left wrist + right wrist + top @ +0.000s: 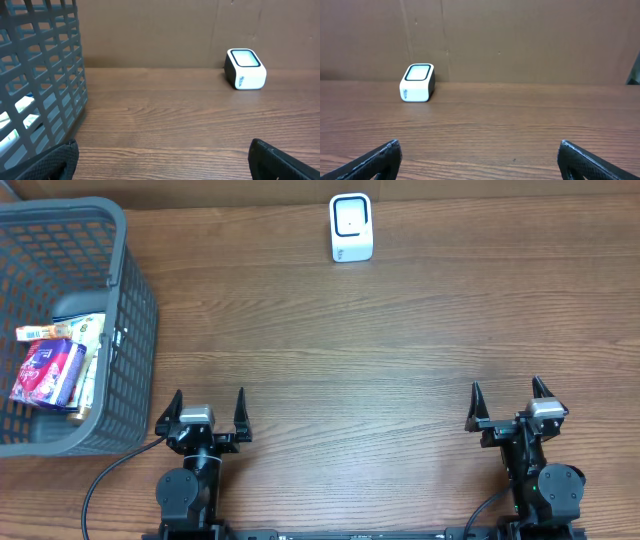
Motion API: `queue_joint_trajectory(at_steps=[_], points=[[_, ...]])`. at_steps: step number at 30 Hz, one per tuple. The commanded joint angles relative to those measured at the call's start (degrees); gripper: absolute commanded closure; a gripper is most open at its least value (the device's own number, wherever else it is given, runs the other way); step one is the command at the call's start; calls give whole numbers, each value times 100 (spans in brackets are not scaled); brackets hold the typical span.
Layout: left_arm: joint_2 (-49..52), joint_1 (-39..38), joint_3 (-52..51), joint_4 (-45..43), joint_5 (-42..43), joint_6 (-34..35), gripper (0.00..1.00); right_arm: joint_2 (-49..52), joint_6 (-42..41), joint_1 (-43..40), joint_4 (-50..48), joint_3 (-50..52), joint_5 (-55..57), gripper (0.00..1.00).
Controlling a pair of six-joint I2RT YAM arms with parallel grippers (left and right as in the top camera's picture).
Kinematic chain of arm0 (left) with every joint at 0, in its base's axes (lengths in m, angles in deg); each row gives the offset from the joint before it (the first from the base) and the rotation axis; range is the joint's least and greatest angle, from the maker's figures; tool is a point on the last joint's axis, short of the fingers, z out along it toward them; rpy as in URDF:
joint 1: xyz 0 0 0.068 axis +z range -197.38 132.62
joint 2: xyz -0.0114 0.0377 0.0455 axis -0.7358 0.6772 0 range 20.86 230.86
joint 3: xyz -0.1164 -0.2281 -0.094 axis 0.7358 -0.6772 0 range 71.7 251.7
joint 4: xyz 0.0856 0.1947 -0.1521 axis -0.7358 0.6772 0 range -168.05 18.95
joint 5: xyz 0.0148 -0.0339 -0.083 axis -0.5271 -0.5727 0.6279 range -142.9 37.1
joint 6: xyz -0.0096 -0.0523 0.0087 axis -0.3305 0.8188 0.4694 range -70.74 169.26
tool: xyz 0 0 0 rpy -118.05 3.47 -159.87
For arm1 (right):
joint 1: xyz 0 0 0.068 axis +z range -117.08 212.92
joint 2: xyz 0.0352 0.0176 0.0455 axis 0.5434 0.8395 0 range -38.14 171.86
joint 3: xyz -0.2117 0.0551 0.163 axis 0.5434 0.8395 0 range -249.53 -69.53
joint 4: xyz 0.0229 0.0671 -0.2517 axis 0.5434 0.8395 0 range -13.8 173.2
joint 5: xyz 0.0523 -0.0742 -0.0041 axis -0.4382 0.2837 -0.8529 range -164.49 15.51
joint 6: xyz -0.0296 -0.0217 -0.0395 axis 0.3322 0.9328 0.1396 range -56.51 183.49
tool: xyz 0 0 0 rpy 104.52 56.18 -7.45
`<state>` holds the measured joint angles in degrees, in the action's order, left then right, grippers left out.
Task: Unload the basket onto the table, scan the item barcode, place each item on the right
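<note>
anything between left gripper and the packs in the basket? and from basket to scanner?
Yes: the near mesh wall of the basket stands between the left gripper and the packs inside it. A level reach looks blocked; going over the rim looks open. Between basket and scanner, nothing visible stands on the table.

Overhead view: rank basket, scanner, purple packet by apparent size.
1. Basket, by far the largest.
2. Purple packet and scanner look about alike; the packet is maybe slightly bigger, but it's too close to rank.
</note>
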<state>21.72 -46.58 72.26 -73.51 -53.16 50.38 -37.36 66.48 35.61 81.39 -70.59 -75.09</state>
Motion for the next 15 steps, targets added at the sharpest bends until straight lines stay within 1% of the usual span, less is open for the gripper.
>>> queue_joint_trajectory(at_steps=[1,3,5,6,9,11,13,15], points=[[-61,-7,-28,-9,26,15,1,-61,9,-20,-35,59,57,0],[-61,-7,-28,-74,48,85,0,-61,9,-20,-35,59,57,0],[-61,-9,-28,-474,809,953,0,-61,9,-20,-35,59,57,0],[-61,-9,-28,-549,1163,1279,0,-61,7,-20,-37,59,57,0],[-61,-9,-28,-498,1646,1637,1,-61,9,-20,-35,59,57,0],[-61,-7,-28,-911,1825,2059,0,-61,9,-20,-35,59,57,0],[-61,-7,-26,-1421,2286,2573,0,-61,9,-20,-35,59,55,0],[-61,-7,-22,-2013,2785,2612,0,-61,9,-20,-37,59,57,0]])
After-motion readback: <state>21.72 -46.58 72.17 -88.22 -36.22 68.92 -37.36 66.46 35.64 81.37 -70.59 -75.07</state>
